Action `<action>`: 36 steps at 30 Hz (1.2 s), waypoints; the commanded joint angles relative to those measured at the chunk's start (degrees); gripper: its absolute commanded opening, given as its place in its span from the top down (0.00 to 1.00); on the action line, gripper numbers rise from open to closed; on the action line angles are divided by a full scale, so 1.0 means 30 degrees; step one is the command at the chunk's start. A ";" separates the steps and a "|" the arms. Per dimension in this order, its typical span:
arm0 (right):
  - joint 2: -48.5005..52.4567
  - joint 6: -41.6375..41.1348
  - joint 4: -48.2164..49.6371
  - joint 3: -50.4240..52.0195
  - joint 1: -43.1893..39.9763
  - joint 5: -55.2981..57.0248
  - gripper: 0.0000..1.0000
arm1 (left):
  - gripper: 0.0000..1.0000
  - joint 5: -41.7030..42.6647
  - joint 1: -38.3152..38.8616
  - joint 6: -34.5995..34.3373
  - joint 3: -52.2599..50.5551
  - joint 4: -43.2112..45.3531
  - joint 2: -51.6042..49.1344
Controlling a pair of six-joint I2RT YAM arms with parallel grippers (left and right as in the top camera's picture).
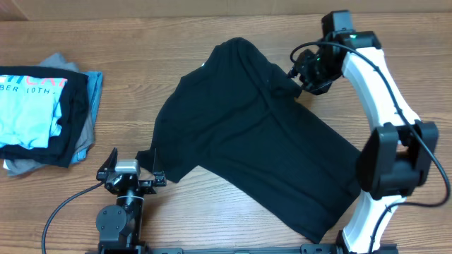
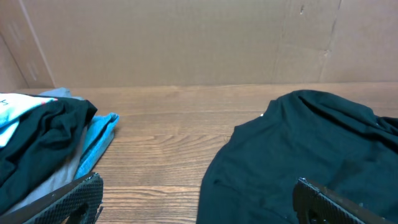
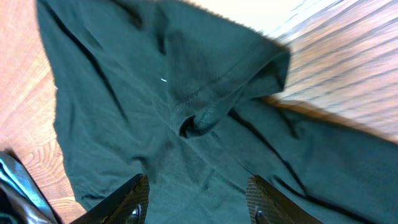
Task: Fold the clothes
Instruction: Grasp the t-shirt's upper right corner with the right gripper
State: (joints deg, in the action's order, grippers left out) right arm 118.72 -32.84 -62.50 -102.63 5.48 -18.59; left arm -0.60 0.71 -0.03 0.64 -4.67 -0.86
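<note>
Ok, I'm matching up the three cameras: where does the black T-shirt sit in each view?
Overhead: black T-shirt, centre, lying diagonally.
Left wrist: black T-shirt, lower right.
Right wrist: black T-shirt, filling most of the frame.
Shared landmark: the wooden table beside it.

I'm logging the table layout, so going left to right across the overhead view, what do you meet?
A stack of folded garments topped by a light blue T-shirt with white lettering → open left gripper → spread plain black short-sleeved T-shirt → white right robot arm.
</note>
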 commanded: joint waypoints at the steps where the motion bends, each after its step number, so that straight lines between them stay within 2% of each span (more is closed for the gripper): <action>1: 0.0809 -0.0146 0.0328 0.0087 0.0466 -0.0998 0.45 | 0.00 0.0182 -0.0117 -0.0197 -0.0095 0.0066 0.0204; 14: 0.1858 -0.1297 0.1887 0.0102 0.1253 -0.1107 0.46 | 0.00 0.0182 -0.0117 -0.0189 -0.0095 0.0066 0.0204; 24: 0.1872 -0.2113 0.2237 0.0357 0.1319 0.0313 0.46 | 0.00 0.0182 -0.0117 -0.0197 -0.0095 0.0066 0.0204; 30: 0.1872 -0.2616 0.3439 0.1566 0.1319 0.0313 0.51 | 0.00 0.0182 -0.0117 -0.0197 -0.0095 0.0066 0.0204; 36: 0.1872 -0.2565 0.4641 0.1967 0.1319 0.0313 0.65 | 0.00 0.0182 -0.0117 -0.0189 -0.0095 0.0066 0.0204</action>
State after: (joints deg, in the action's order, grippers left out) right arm 124.18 -40.16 -49.98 -97.06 9.10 -18.20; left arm -0.60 0.71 -0.03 0.64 -4.67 -0.86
